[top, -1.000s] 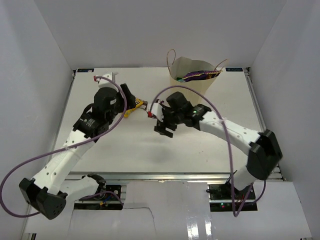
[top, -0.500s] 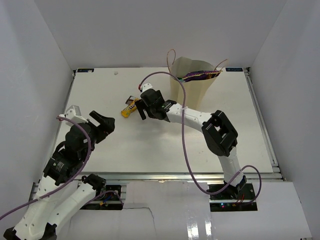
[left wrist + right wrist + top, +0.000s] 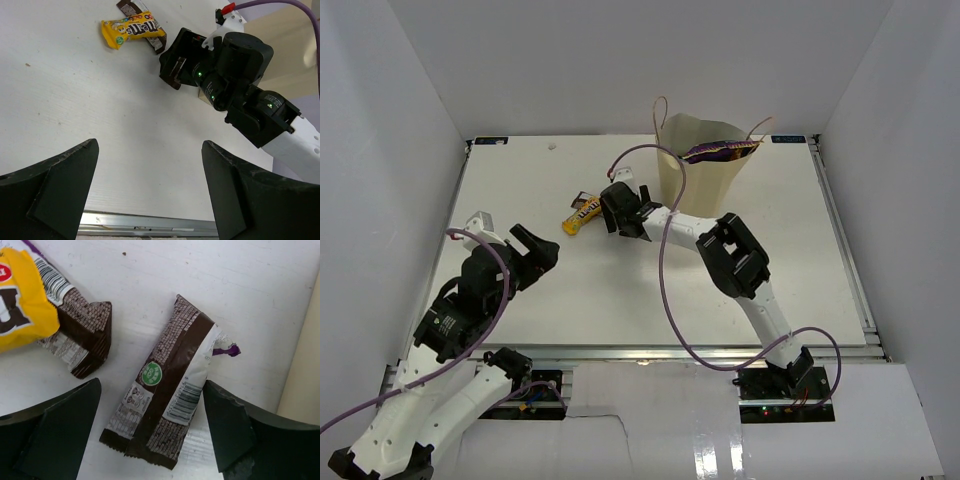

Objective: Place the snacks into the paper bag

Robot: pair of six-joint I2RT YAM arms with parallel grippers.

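The right gripper [image 3: 142, 435], fingers apart, hung over 1 dark brown bar [image 3: 165, 385]; the left gripper [image 3: 150, 145] also had fingers apart.

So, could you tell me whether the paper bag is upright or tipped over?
Upright: the paper bag stands with its mouth open upward, a purple packet poking out the top.

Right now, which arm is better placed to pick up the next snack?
Right. The right gripper, open, hovers over a brown bar, jaws either side, close to the bag. The left gripper, also open, sits back, well away from it.
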